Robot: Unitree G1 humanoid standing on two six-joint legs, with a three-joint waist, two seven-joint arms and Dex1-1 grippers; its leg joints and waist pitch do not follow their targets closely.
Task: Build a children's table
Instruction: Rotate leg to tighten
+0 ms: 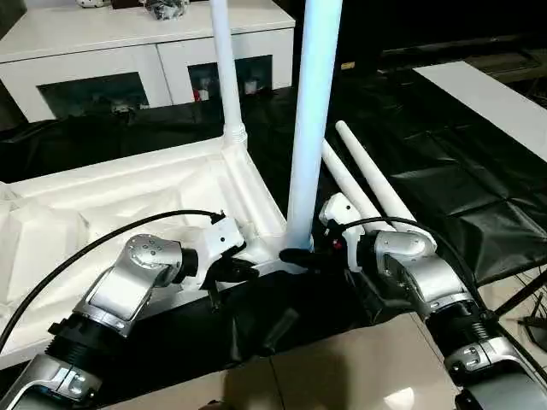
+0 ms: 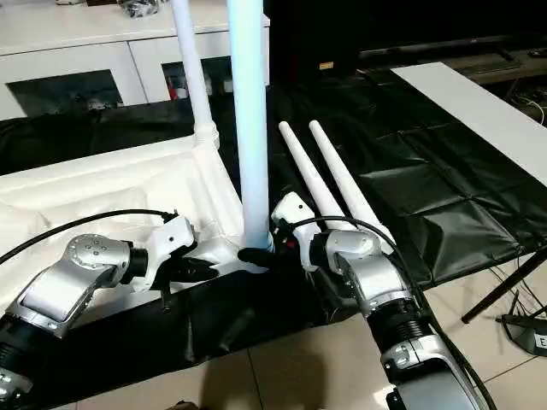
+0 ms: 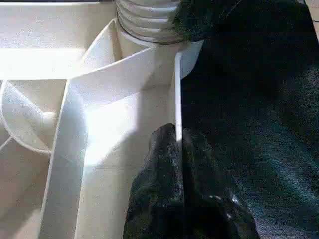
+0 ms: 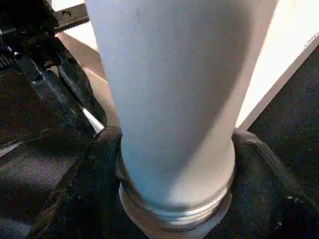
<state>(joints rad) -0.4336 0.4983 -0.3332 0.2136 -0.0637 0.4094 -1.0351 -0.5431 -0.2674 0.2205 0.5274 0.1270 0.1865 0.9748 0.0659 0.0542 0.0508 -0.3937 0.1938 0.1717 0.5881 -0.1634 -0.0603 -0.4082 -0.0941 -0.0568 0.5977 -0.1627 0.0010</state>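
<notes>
White plastic: the tabletop (image 1: 128,196) lies upside down, ribbed underside up, on a black sheet (image 1: 444,188) spread over a table.
Near leg: a leg (image 1: 312,120) stands upright in the corner socket at about 5 o'clock of the top, threads still showing at its base, so I judge it not yet screwed home.
Far leg: a second leg (image 1: 226,68) stands in the corner at about 1 o'clock and looks seated.
Spare legs: two legs (image 1: 376,184) lie side by side on the sheet, just beyond the right arm, toward 3 o'clock of the top.
Left hand: the left hand (image 3: 182,149) is clenched on the top's thin edge wall, near the near leg's corner, steadying it.
Right hand: the right hand (image 4: 174,164) has its fingers round the base of the near leg, grasping it at the threads.
Progress: about halfway; finish this leg, then fit the two spares.
Containers: a white cabinet (image 1: 145,51) stands at 12 o'clock; small items sit behind its glass doors, too small to tell.
</notes>
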